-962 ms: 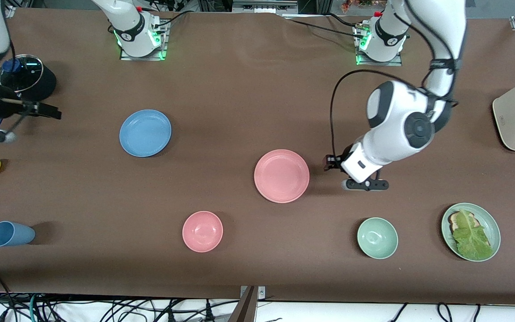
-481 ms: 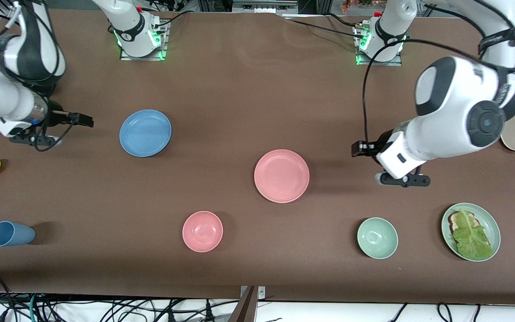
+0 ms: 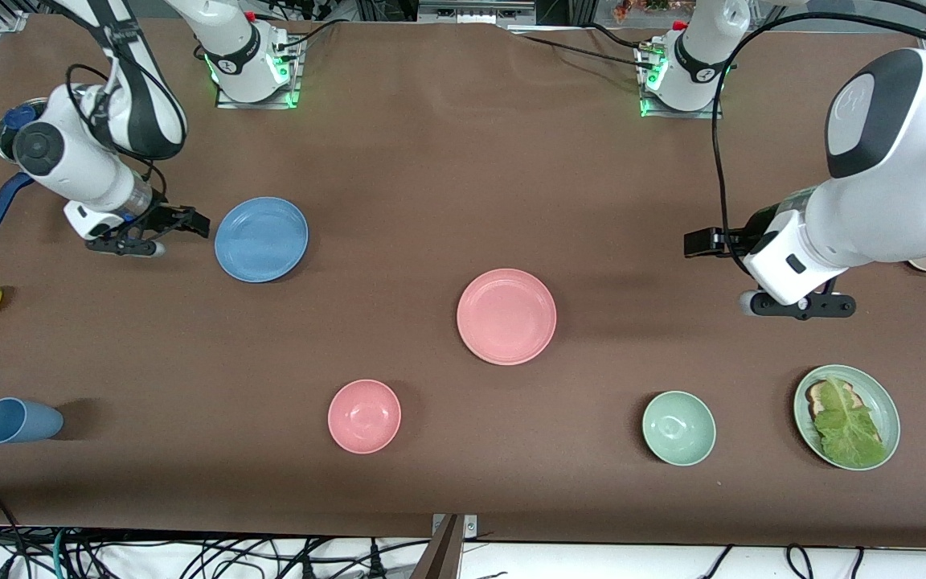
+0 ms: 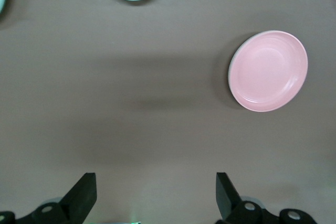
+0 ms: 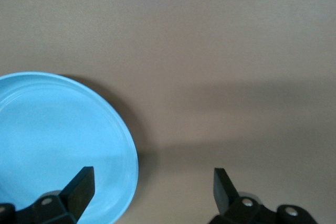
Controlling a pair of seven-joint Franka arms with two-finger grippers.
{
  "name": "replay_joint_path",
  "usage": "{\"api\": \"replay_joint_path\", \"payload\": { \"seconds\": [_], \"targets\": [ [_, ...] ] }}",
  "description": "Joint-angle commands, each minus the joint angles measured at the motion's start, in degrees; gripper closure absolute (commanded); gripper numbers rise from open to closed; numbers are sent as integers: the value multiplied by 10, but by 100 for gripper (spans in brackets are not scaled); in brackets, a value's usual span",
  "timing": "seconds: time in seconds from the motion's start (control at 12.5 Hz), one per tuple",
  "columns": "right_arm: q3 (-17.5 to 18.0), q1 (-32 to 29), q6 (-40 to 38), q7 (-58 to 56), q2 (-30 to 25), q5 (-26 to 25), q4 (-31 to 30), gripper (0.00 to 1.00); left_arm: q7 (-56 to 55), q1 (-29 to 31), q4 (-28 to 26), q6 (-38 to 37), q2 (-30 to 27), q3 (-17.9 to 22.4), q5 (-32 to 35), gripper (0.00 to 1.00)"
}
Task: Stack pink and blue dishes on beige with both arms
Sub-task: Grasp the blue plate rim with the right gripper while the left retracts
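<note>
Pink plate (image 3: 506, 316) sits flat near the middle of the tabletop (image 3: 447, 185). Blue plate (image 3: 261, 239) lies flat at about 10 o'clock from it, twd the right arm's end. Right gripper (image 3: 194, 223) hangs just beside the blue plate's rim, fingers wide, holding nothing. Left gripper (image 3: 700, 243) is up at 3 o'clock from the pink plate, well apart, fingers wide & empty too.

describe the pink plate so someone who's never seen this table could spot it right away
Start at the middle of the brown table. The pink plate lies there flat, with nothing on it. The smaller, deeper pink bowl sits nearer the front camera, toward the right arm's end, and the blue plate matches its shape but not its colour.
</note>
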Motion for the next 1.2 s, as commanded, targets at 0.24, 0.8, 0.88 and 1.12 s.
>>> {"api": "replay_joint_path", "payload": {
  "seconds": [0.24,0.8,0.88,1.12],
  "targets": [
    [11,-6,60,-5,52,49,-5,0,-2,27,14,-16,-41,-15,82,0],
    [19,-5,56,-237,84,265,-1,5,1,116,-8,-16,-111,-147,115,0],
    [19,-5,54,-240,84,270,0,15,1,128,-10,-16,-111,-147,115,0],
    [19,-5,53,-242,85,271,0,67,0,173,-10,-9,-105,-147,117,0]
  ]
}}
